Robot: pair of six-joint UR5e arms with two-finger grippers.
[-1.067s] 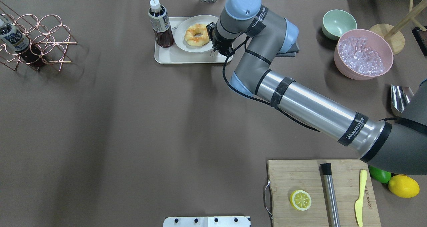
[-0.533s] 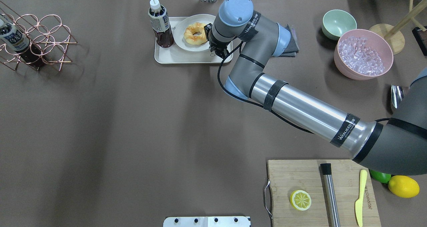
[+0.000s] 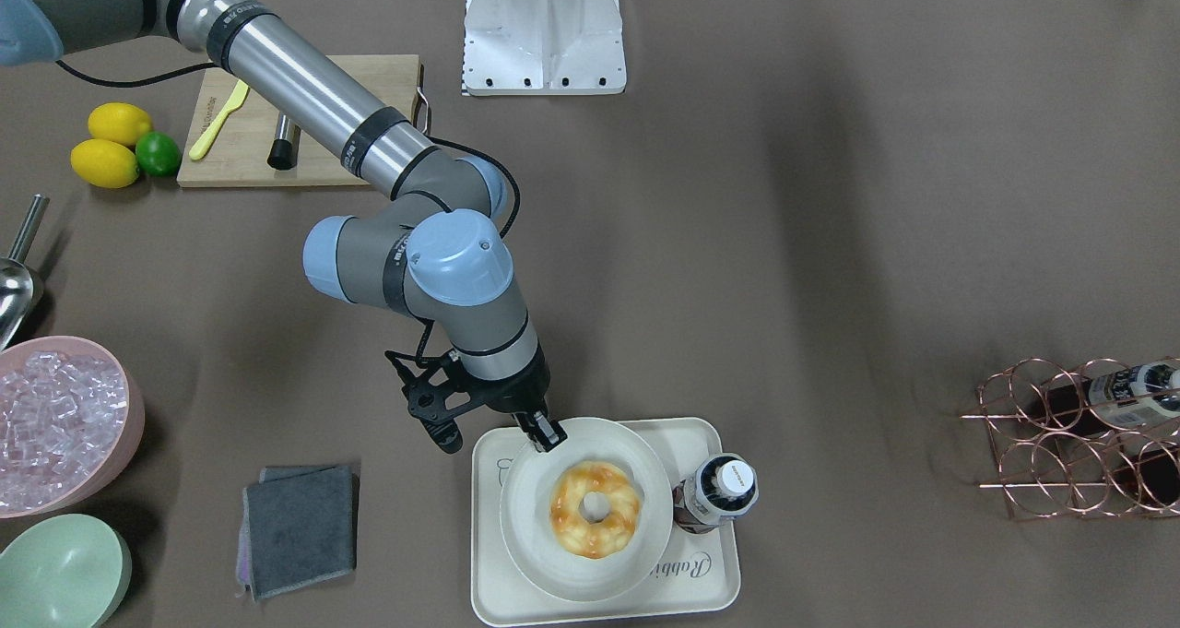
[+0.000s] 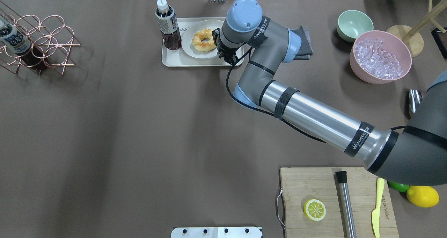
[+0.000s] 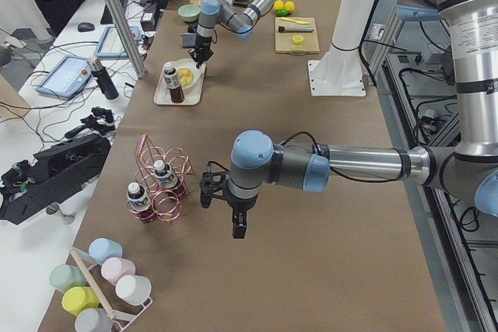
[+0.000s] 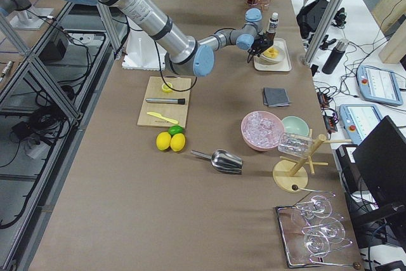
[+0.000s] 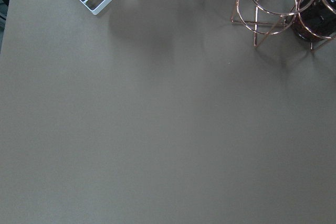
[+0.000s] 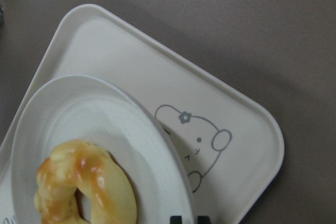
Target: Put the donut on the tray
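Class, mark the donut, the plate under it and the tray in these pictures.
donut [image 3: 564, 510]: exterior front-facing view, on the left side of its ring.
plate [image 3: 535, 538]: exterior front-facing view, on its bare lower-left part.
tray [image 3: 714, 600]: exterior front-facing view, on the bare corner below the script.

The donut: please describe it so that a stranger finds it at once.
Find the cream tray at the table's far edge. There a round white plate is beside a bottle, and the donut lies on that plate. It is the only golden ring with a hole.
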